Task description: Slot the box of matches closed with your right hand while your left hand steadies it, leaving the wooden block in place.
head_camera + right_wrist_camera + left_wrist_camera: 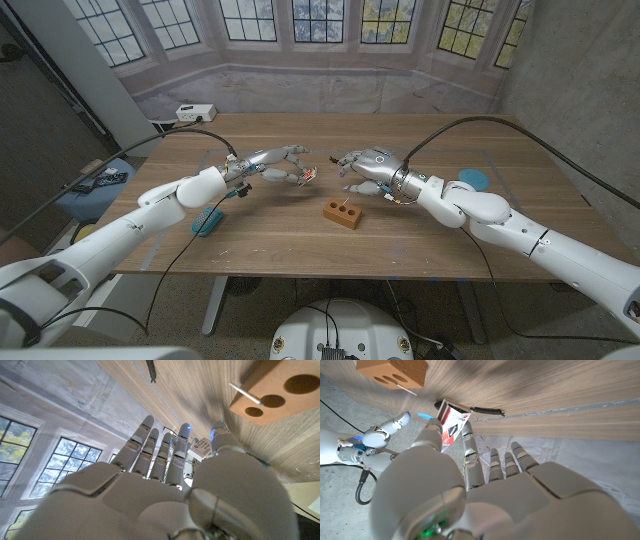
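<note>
My left hand (268,162) hovers above the table's middle and pinches a small red and white box of matches (308,175) at its fingertips. In the left wrist view the box (454,425) sits between thumb and finger, a dark end pointing at the table. My right hand (365,165) faces it from the right with fingers spread, a small gap away and holding nothing. The right wrist view shows the box (201,447) just beyond my right hand (165,485). The wooden block (342,212) with round holes lies below and between the hands, a match (245,394) stuck in it.
A blue object (208,220) lies by my left forearm and a blue disc (468,180) behind my right forearm. A white device (195,112) sits at the far left corner. A thin black item (485,410) lies on the wood near the box.
</note>
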Motion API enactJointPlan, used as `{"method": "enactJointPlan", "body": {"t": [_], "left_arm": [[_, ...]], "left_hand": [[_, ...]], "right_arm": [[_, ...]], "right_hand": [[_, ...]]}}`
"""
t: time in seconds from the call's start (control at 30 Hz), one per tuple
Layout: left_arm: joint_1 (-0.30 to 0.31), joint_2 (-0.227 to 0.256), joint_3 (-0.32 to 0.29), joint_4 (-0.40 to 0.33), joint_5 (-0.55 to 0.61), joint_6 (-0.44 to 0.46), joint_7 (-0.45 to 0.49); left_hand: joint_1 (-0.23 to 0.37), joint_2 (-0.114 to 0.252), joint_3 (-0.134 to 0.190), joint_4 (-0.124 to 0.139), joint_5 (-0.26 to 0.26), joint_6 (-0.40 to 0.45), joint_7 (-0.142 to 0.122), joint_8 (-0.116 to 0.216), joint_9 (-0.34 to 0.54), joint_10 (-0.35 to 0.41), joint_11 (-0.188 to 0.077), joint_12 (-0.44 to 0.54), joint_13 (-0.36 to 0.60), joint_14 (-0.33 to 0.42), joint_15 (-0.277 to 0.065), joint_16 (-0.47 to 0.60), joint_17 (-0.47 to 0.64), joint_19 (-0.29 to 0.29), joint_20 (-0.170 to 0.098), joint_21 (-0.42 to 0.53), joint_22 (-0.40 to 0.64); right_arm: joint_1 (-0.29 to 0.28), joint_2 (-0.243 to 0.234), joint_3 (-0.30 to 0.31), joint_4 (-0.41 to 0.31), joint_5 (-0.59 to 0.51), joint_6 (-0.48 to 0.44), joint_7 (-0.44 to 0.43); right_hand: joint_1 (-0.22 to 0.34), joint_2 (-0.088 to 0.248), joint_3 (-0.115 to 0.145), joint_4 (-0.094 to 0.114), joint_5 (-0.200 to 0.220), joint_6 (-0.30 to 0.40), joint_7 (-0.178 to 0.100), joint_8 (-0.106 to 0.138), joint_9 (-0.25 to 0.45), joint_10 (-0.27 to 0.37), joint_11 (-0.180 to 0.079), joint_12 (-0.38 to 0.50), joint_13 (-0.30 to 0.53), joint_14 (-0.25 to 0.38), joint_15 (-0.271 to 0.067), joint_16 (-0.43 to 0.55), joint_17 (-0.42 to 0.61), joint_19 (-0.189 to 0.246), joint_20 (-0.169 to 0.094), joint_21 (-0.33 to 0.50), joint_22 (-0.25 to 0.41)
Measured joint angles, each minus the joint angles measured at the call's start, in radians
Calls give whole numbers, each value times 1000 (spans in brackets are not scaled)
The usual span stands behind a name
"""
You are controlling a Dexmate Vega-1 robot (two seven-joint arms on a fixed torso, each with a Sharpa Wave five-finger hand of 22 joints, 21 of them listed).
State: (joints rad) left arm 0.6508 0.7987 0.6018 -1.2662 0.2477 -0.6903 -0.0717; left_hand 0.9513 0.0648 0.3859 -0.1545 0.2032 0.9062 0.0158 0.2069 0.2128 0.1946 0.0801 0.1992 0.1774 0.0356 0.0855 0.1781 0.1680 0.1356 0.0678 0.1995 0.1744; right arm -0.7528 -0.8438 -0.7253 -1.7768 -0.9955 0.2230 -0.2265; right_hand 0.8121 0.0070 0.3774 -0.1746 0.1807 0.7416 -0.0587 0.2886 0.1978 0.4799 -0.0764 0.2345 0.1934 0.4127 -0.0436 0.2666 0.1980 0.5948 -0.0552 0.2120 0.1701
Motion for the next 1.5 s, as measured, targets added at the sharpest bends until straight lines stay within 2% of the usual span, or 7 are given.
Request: {"method": "enactJointPlan", "body": {"t": [0.77, 0.93, 1.5], "left_arm": [[-35, -17, 16, 35, 8, -45, -23], [-36, -18, 16, 29, 10, -45, -27], [-19, -10, 12, -15, 12, -17, -33]], "left_hand": [[-1, 1, 0, 0, 0, 3, -3, 0, 0, 0, 0, 0, 0, -5, -5, 0, 0, 0, 0, 0, 0], [-1, 1, 0, 0, -4, 3, -3, 0, 0, 0, 0, 0, 0, -5, -5, 0, 0, 0, 0, 0, 0], [-1, 1, 0, 0, -4, 9, 2, 0, -2, 4, -4, 0, 0, 0, -11, 0, 0, 0, 0, 0, 0]], "right_arm": [[54, -15, -40, 65, -81, 78, -95], [72, -15, -53, 90, -100, 98, -130], [115, -21, -97, 154, -160, 139, -218]], "right_hand": [[20, -1, -14, 8, 0, 43, -7, 5, 0, 42, -5, 0, 0, 31, -5, 8, 5, 30, -2, 0, 0], [20, -1, -15, 9, 0, 57, -7, 11, 0, 46, -3, 0, 0, 35, 0, 8, 5, 30, -2, 0, 0], [28, -1, -20, 15, 0, 68, -18, 11, 0, 56, -8, 0, 5, 42, -4, 15, 5, 39, -4, 0, 0]]}}
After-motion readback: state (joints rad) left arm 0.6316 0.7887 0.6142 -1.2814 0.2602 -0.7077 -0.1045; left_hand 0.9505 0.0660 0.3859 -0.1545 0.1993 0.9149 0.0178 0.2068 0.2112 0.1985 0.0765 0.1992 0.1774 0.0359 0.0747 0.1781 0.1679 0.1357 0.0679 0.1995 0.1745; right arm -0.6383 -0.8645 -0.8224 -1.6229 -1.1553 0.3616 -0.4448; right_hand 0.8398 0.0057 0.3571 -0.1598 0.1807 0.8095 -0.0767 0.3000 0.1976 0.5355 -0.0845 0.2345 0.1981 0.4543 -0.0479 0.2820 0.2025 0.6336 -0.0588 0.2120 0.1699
